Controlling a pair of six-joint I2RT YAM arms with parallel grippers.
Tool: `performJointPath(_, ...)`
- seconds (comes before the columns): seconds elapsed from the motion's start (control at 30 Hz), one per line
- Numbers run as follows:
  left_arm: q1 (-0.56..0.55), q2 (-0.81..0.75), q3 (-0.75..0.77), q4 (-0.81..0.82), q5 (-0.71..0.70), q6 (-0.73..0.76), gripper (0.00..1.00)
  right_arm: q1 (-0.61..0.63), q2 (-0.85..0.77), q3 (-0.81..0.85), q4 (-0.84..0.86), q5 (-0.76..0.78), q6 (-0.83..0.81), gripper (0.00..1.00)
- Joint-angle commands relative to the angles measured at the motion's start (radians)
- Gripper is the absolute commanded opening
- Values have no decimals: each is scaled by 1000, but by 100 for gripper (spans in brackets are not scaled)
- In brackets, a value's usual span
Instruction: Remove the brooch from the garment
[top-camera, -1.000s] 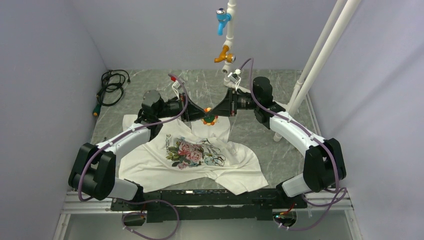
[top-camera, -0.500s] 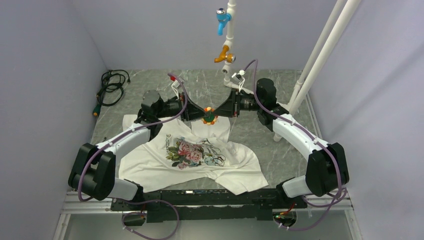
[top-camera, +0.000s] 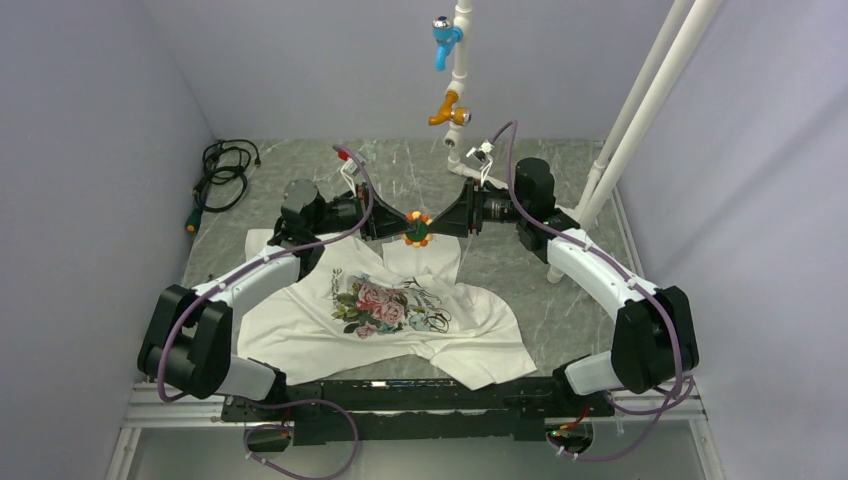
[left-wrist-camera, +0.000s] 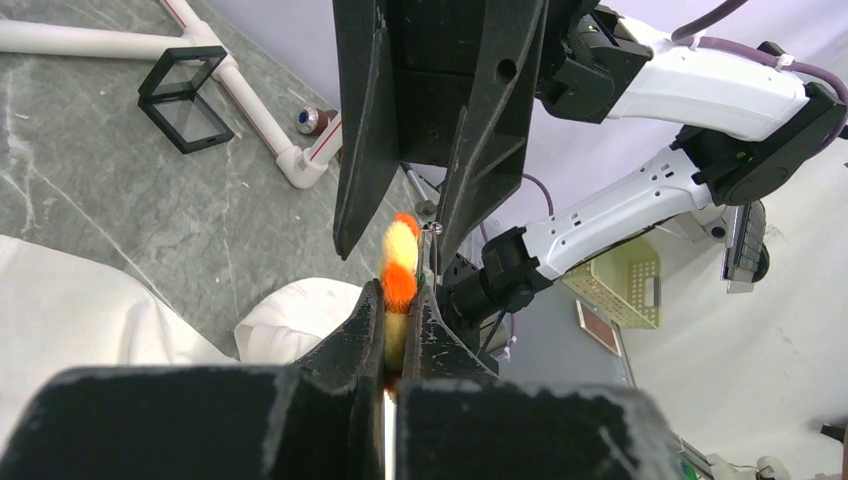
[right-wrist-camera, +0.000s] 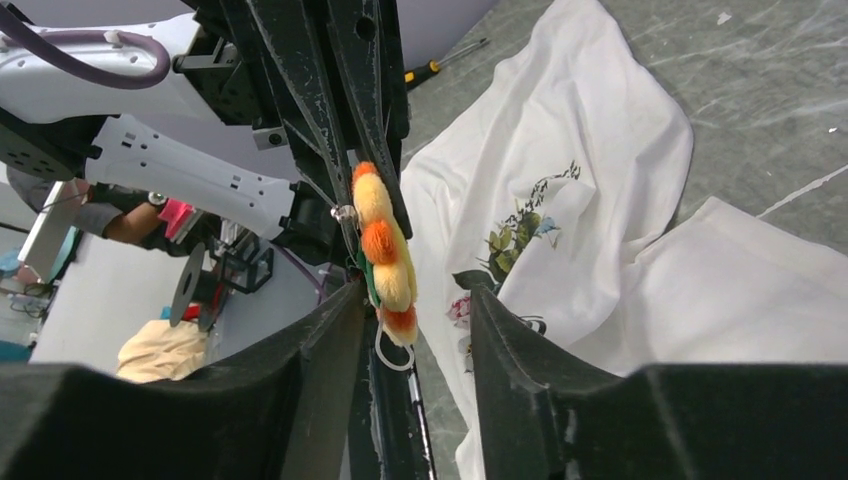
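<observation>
The brooch (top-camera: 417, 230), a small orange-yellow flower with green backing, is held in the air above the collar end of the garment (top-camera: 300, 330). The garment is a white T-shirt with a rose print, lying flat on the table. My left gripper (top-camera: 402, 228) is shut on the brooch (left-wrist-camera: 400, 270), which is clamped edge-on between its fingers (left-wrist-camera: 360, 320). My right gripper (top-camera: 432, 226) is open, and its fingers (right-wrist-camera: 330, 340) flank the brooch (right-wrist-camera: 385, 260) without closing on it. A white loop hangs from the brooch's lower end. The garment (right-wrist-camera: 600, 200) lies below, apart from the brooch.
A white pipe frame (top-camera: 640, 110) with a blue tap (top-camera: 442, 38) and an orange tap (top-camera: 447, 108) stands at the back. A black cable coil (top-camera: 225, 170) and a yellow-and-black tool (top-camera: 190, 222) lie at the back left. Small black frames (left-wrist-camera: 185, 95) sit by a pipe.
Both grippers and the brooch have stayed at about the same height. The right arm has shifted a little to the right. The left gripper stays shut on the brooch.
</observation>
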Motion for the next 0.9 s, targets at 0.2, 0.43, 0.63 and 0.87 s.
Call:
performJointPath(0.2, -26, -80, 76, -163, -125, 223, 0, 1, -69, -9, 46, 10, -23, 60)
performJointPath(0.43, -52, -132, 74, -252, -219, 320, 0, 17, -78, -12, 38, 60, -35, 65)
performJointPath(0.63, -75, -143, 68, -248, -218, 340, 0, 24, -58, 12, 50, 71, -15, 65)
performJointPath(0.87, -92, -144, 78, -262, -229, 370, 0, 31, -54, 27, 60, 83, -11, 64)
